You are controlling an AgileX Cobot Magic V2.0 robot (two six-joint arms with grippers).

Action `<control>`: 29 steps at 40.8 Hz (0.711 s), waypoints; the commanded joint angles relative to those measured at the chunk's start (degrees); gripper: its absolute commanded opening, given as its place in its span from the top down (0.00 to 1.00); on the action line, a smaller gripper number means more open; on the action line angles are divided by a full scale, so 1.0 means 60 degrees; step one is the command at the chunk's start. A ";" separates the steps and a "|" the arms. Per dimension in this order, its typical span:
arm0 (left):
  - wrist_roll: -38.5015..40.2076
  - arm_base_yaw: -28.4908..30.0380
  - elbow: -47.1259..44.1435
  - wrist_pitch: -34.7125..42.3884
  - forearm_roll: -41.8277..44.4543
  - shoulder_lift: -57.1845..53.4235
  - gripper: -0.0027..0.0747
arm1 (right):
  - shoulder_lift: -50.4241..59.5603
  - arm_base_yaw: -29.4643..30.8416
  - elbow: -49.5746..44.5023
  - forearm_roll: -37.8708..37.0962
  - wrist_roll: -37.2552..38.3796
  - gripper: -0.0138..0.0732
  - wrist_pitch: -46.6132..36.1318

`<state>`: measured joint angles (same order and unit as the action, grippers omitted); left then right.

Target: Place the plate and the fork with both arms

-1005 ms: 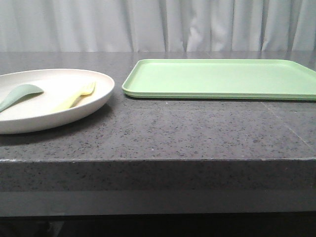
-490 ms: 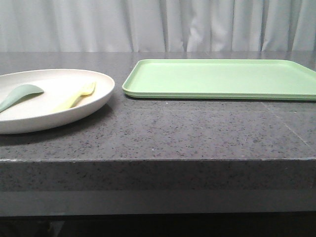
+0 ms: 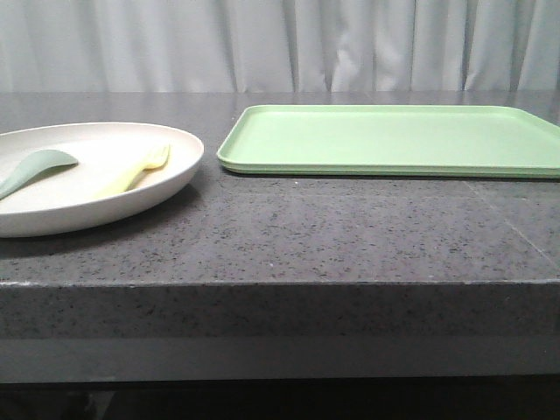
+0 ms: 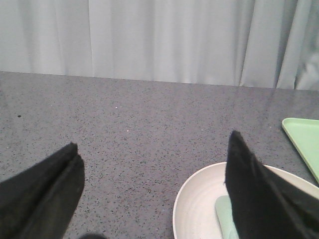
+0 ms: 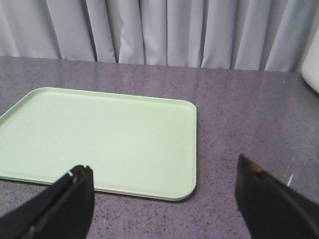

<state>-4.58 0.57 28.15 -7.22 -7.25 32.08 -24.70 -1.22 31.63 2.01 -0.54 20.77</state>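
While the fork [image 3: 136, 171] lies on the plate [image 3: 179, 166] beside a spoon [image 3: 33, 168], my left gripper [image 4: 152, 164] hangs wide open short of the plate. My right gripper [image 5: 164, 186], equally wide and empty, hovers short of the green tray [image 5: 99, 134]

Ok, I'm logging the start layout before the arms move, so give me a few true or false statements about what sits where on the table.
1. The fork lies inside the plate. True.
2. The spoon sits on the green tray. False: it lies in the plate, left of the fork.
3. The tray carries nothing. True.
4. The left gripper is shut on the plate rim. False: its fingers are spread wide and hold nothing.
5. The plate sits on the tray. False: it rests on the dark table, left of the tray.
6. The right gripper is open. True.
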 commanded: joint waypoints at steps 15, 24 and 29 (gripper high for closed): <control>0.0000 0.0005 0.3891 -0.2660 -0.0158 0.3233 0.29 | -0.0128 0.0072 0.0329 -0.0002 -0.0058 0.15 -0.0781; 0.0000 0.0005 0.6080 -0.6479 -0.0158 0.5721 0.29 | -0.0128 0.0072 0.0329 -0.0002 -0.0058 0.15 -0.0781; 0.0000 0.0005 0.6677 -0.7384 -0.0158 0.6907 0.30 | -0.0128 0.0072 0.0329 -0.0002 -0.0058 0.15 -0.0781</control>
<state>-4.58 0.57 64.34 -49.85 -7.61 70.70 -24.70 -1.22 31.63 2.01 -0.54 20.77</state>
